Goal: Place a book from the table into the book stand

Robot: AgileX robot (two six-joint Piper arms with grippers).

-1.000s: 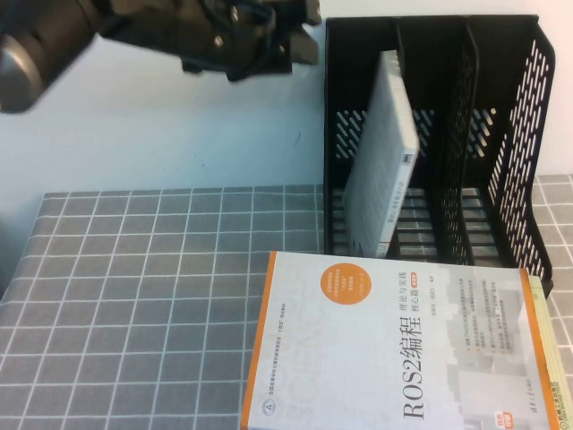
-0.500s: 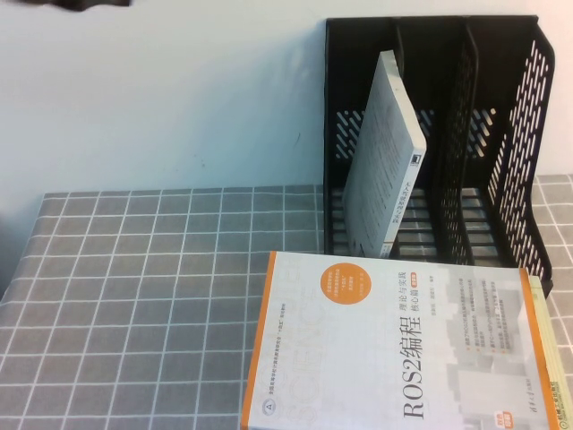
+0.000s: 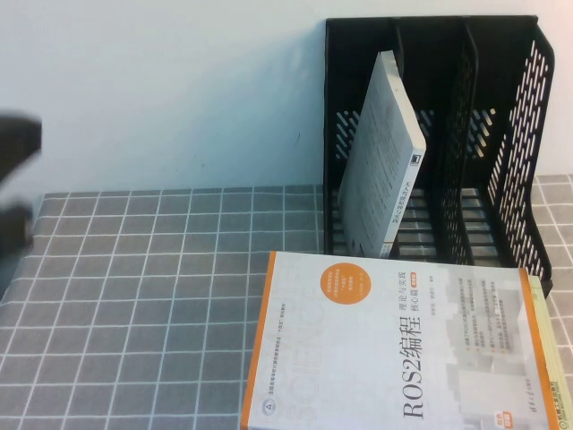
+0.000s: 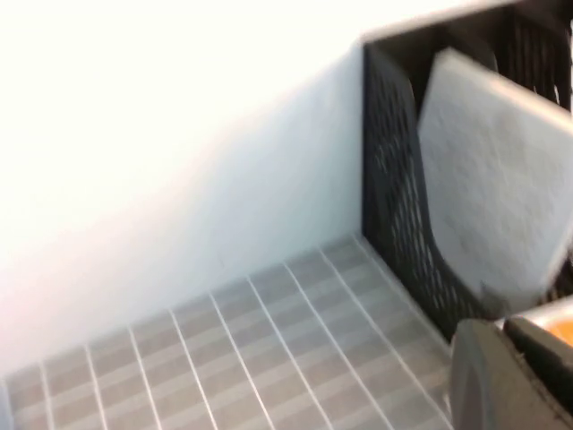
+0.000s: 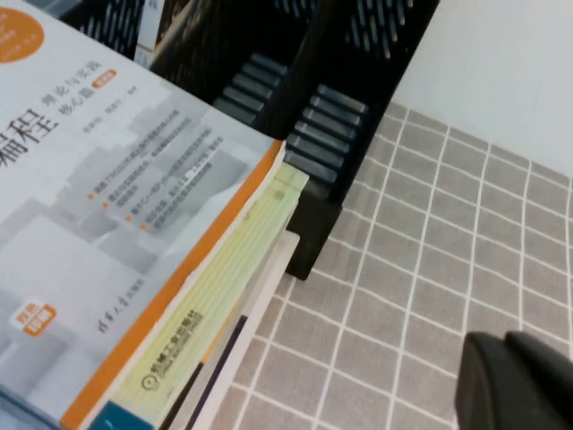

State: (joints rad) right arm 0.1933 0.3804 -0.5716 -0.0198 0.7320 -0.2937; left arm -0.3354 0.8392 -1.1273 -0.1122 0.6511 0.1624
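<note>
The black book stand (image 3: 483, 134) stands at the back right of the table (image 3: 134, 296). A thick book (image 3: 385, 161) leans tilted in its left compartment with a pale grey-white face towards me; its cover art is hidden. It also shows in the left wrist view (image 4: 492, 188), inside the stand (image 4: 394, 197). My left gripper (image 4: 515, 376) is shut and empty, off to the left of the stand; in the high view the left arm is a dark blur at the left edge (image 3: 16, 179). My right gripper (image 5: 519, 385) is shut and empty above the grid cloth, right of the book pile.
The white ROS2 book (image 3: 394, 349) lies flat in front of the stand, on top of a yellow-green book (image 5: 224, 305) and others. A white wall runs behind the table. Bare grid cloth (image 5: 421, 260) lies to the right of the pile.
My left arm was high beside the stand's top a second ago, left the view, and now shows as a blur at the left edge. The book in the stand settled slightly.
</note>
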